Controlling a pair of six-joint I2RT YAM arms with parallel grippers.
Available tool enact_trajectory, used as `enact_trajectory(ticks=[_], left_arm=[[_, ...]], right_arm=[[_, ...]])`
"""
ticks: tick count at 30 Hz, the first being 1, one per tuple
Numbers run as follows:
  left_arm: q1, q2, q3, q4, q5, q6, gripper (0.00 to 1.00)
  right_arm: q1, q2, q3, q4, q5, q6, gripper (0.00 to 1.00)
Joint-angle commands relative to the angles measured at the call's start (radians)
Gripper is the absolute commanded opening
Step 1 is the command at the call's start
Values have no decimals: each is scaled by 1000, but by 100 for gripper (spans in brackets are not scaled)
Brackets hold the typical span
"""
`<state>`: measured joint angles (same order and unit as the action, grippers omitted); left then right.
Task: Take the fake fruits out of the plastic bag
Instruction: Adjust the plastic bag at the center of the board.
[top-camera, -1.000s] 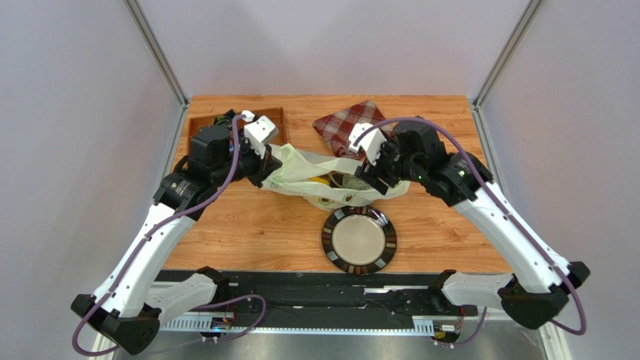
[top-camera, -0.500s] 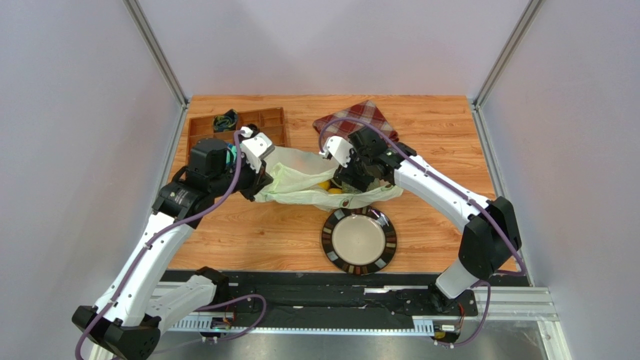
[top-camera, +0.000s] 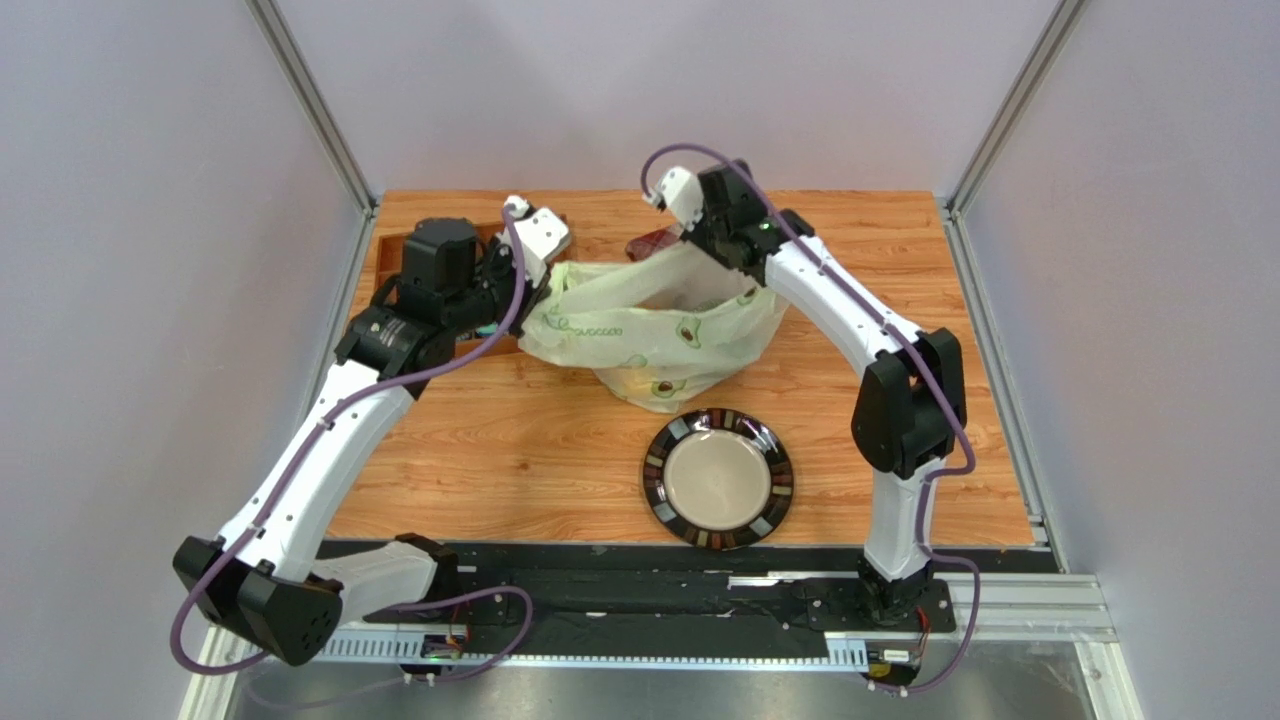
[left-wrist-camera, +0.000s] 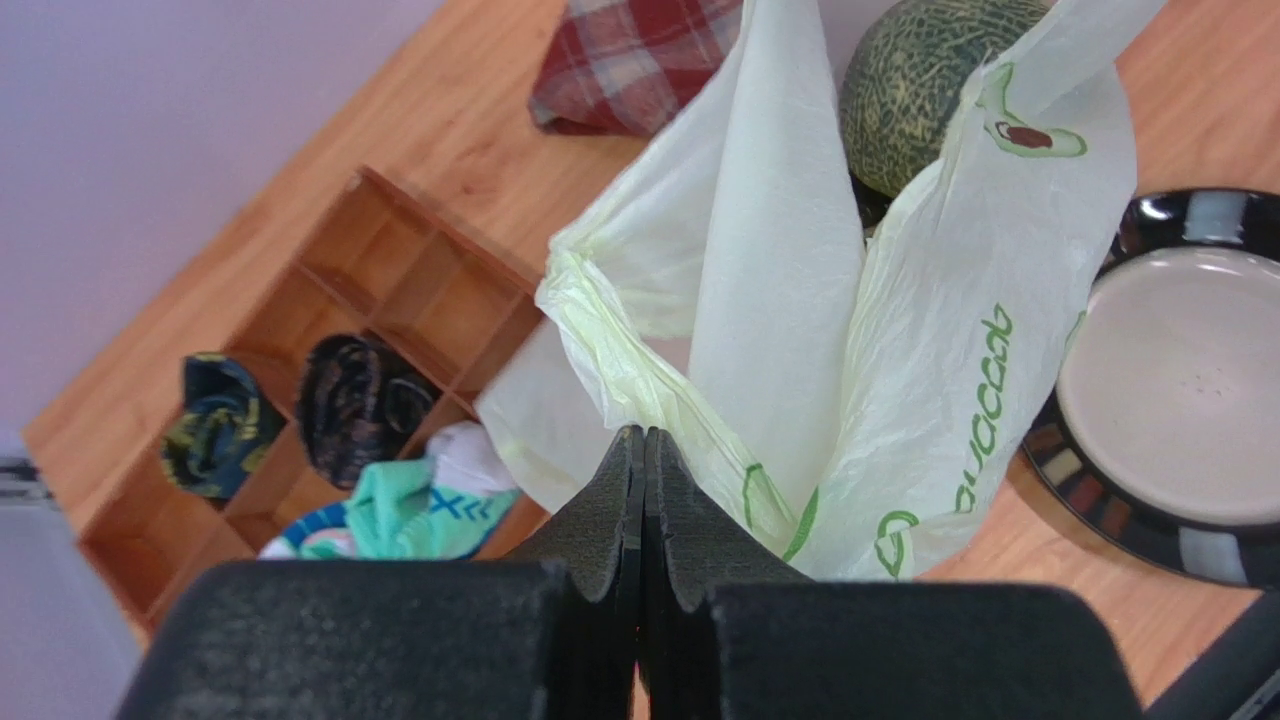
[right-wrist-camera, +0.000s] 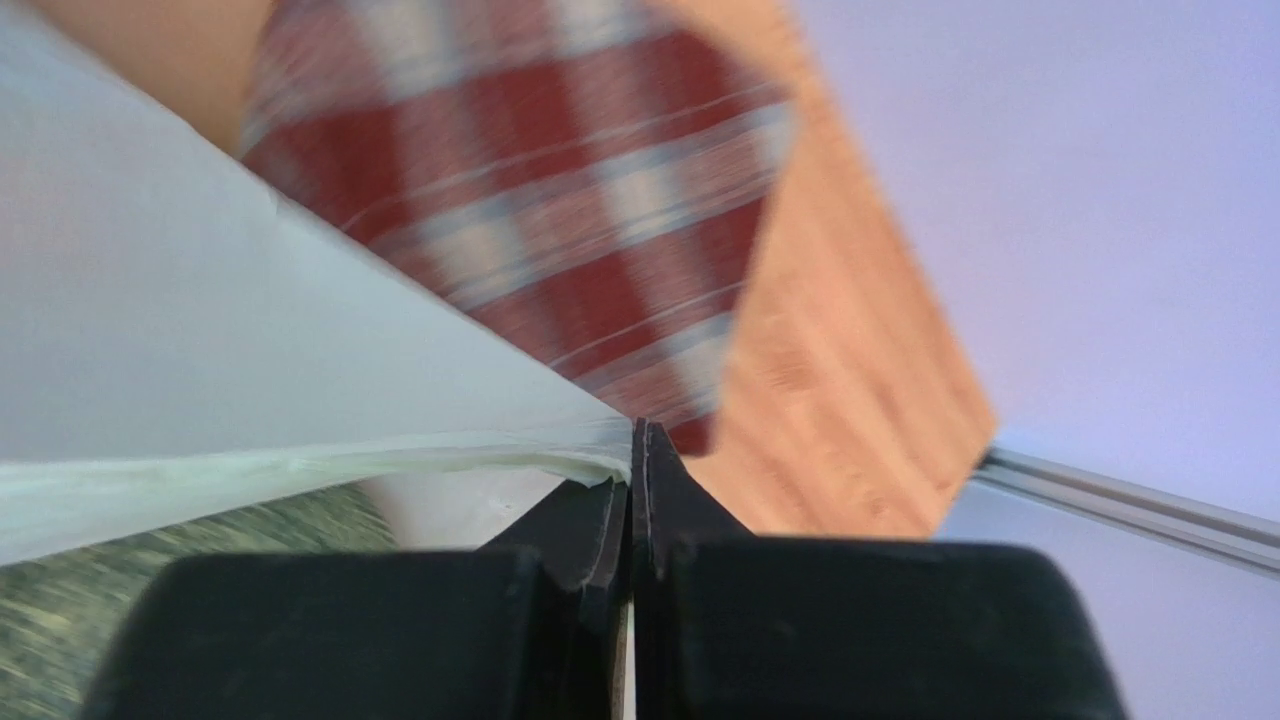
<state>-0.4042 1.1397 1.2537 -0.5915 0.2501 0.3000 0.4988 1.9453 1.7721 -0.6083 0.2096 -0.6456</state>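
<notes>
The plastic bag (top-camera: 654, 323), pale yellowish with green print, hangs stretched between both grippers above the table. My left gripper (top-camera: 529, 285) is shut on the bag's left edge; in the left wrist view the gripper (left-wrist-camera: 643, 438) pinches a twisted fold of the bag (left-wrist-camera: 902, 345). My right gripper (top-camera: 718, 248) is shut on the bag's right handle, and in the right wrist view it (right-wrist-camera: 634, 438) clamps the bag's (right-wrist-camera: 196, 345) rim. Of the fake fruits, only the netted grey-green melon (left-wrist-camera: 932, 75) shows in the bag's mouth, and as a blur (right-wrist-camera: 105, 600) below the rim.
A dark-rimmed round plate (top-camera: 655, 477) lies in front of the bag, also in the left wrist view (left-wrist-camera: 1082, 480). The red plaid cloth (right-wrist-camera: 541, 195) lies behind the bag at the back. A wooden compartment tray (left-wrist-camera: 376, 285) with socks sits at the back left.
Both arms have moved back. The right gripper went from open to shut on the bag's rim. The bag now hangs taut instead of sagging.
</notes>
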Motion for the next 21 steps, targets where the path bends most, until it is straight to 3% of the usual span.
enact_trajectory(ticks=[1,4,7,13,14,15,16,18,21], left_arm=[[5,66,202,133,-93,45,0],[5,81,291,137,-69,37,0],[4,58,283,111,-6,33,0],[-14,-44,3,75,118,-31,0],[-24,-55,-66,75,121,-45,0],[-33,-67,-95,78,121,-94,0],[-36,-73,-121,82,126,-125,0],[-36,-89,-183,91,132,-203,0],[-36,-109,-227,120,137,-240,0]], right_arm=[[-57,-48,206,50,80,23,0],[-66,-106,228,65,85,21,0],[-66,-199,120,62,77,27,0],[-68,-368,-344,93,135,27,3],[-68,-387,-379,84,137,34,11],[-68,-404,-391,58,126,65,33],[-66,-443,-385,-11,108,81,41],[-56,-491,-370,-66,54,104,53],[-11,-595,-310,-198,-99,118,61]])
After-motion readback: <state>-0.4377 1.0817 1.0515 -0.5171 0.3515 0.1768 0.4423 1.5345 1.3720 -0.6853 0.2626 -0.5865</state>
